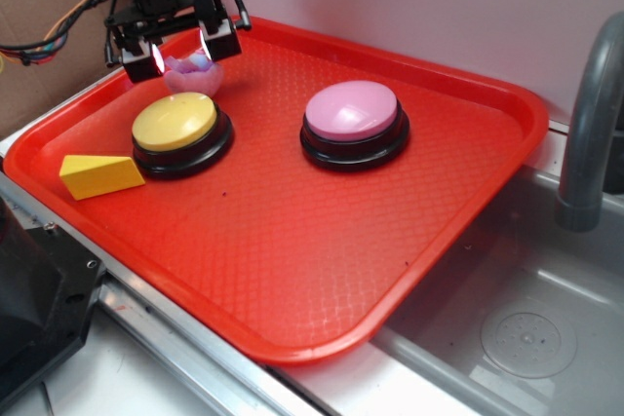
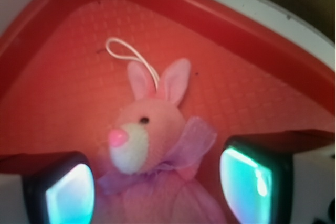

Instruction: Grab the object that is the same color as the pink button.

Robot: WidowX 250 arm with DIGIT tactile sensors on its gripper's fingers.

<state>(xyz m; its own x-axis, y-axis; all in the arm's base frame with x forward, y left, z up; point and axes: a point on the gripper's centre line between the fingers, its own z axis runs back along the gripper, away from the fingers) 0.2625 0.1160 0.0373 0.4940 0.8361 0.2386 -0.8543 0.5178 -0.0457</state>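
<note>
Gripper [image 1: 181,49] fingers spread apart, straddling the pink plush bunny [image 2: 152,145] at the red tray's [image 1: 292,270] back-left corner, behind the yellow button [image 1: 175,122]. Contact with the bunny unclear, probably none. Pink button [image 1: 352,110] sits well apart mid-tray.

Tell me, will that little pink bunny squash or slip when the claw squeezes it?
The pink bunny looks like fuzzy plush, so it will probably squash and grip well rather than slip. It seems light. Its lilac bow and white loop would likely flop loosely.
</note>
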